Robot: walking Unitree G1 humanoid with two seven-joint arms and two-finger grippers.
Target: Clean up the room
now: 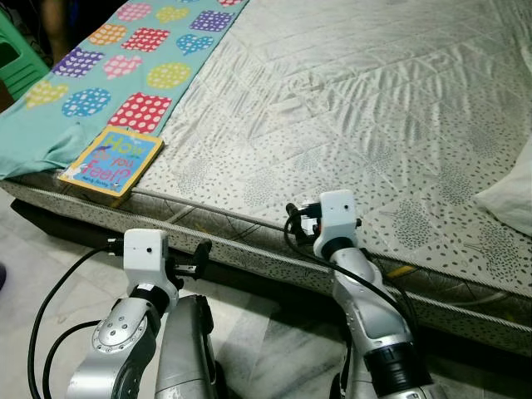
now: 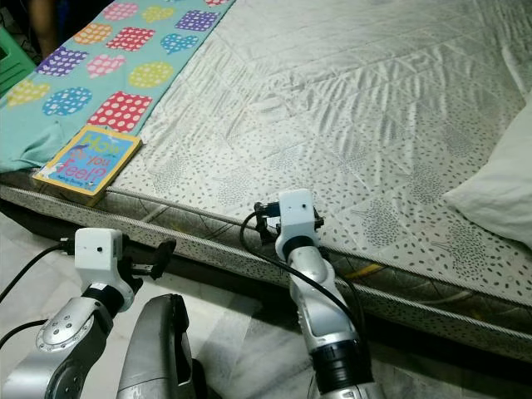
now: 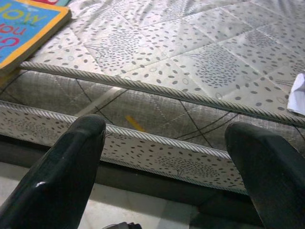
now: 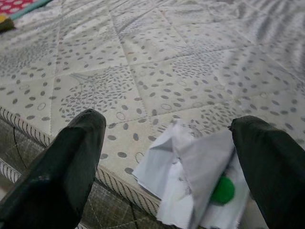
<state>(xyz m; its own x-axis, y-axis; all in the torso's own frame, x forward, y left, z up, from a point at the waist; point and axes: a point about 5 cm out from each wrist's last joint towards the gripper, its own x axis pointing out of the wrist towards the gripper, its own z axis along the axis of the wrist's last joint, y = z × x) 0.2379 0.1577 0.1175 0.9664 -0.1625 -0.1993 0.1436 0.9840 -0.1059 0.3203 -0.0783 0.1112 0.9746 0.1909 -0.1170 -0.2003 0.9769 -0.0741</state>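
Book point(image 1: 111, 163) beside patterned blanket point(image 1: 133, 62)

Home bedrm: quilted mattress point(image 1: 349, 125) (kids' book point(image 1: 112, 162) on it).

The bed point(image 1: 349, 125) wears a pale quilted cover with a small leaf print. Along its left side lies a turquoise cloth point(image 1: 125, 58) patterned with dotted hearts and squares, and a picture book point(image 1: 112, 162) sits at the near edge, partly on that cloth. A crumpled white paper point(image 4: 195, 181) (with a green spot) rests near the mattress edge. A white pillow point(image 2: 499, 195) lies at the right.
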